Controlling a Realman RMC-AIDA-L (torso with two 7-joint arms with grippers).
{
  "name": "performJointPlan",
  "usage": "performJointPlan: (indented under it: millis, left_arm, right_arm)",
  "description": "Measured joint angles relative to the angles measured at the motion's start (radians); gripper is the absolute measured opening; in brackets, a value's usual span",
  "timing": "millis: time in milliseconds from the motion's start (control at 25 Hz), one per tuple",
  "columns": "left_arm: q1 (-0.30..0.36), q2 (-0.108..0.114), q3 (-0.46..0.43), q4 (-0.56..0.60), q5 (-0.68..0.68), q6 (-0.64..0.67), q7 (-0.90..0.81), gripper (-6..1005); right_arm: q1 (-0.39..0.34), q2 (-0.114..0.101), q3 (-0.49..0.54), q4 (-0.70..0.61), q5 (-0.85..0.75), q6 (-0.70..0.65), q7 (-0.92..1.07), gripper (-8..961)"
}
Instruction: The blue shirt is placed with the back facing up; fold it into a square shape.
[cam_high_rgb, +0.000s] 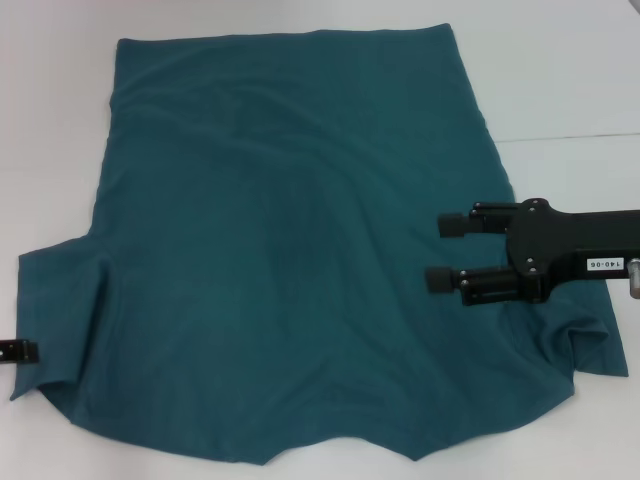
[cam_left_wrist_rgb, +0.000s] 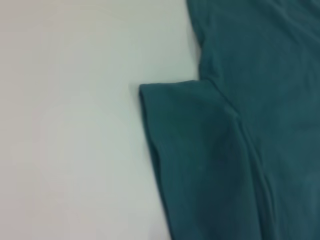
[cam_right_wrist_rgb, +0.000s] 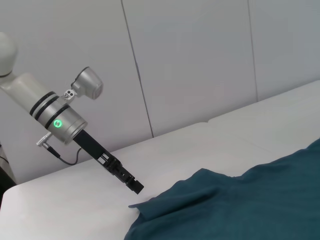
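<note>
Item: the blue shirt (cam_high_rgb: 290, 260), spread flat across a white table (cam_high_rgb: 570, 70), covering most of the surface from far edge to near edge. The straight hem is laid at the far side; the sleeves and the notched neckline are found at the near side. Soft creases are seen running diagonally across the middle of the cloth. The left sleeve (cam_left_wrist_rgb: 195, 150) is laid out flat against the bare table, its cuff edge straight; the right sleeve (cam_high_rgb: 590, 345) is bunched slightly at the near right.

Item: the right gripper (cam_high_rgb: 445, 252), held over the right edge of the shirt, pointing left. Its two black fingers are set well apart, one farther and one nearer, and nothing is held between them.

Item: the left gripper (cam_right_wrist_rgb: 135, 187), positioned at the near left, its tip just beside the cuff of the left sleeve, lowered close to the table. Whether its fingers are parted or closed cannot be told, and no cloth is seen in it
</note>
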Motion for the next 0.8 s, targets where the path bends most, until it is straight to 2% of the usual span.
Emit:
performJointPlan:
  millis: [320, 800]
  left_arm:
    - [-0.007, -0.011, 0.003, 0.001, 0.035, 0.017, -0.017, 841]
    - [-0.026, -0.017, 0.012, -0.062, 0.041, 0.003, -0.022, 836]
  right_arm:
    - [0.0, 0.001, -0.001, -0.003, 0.0, -0.003, 0.001, 866]
    - [0.006, 0.002, -0.002, -0.003, 0.003, -0.005, -0.006, 866]
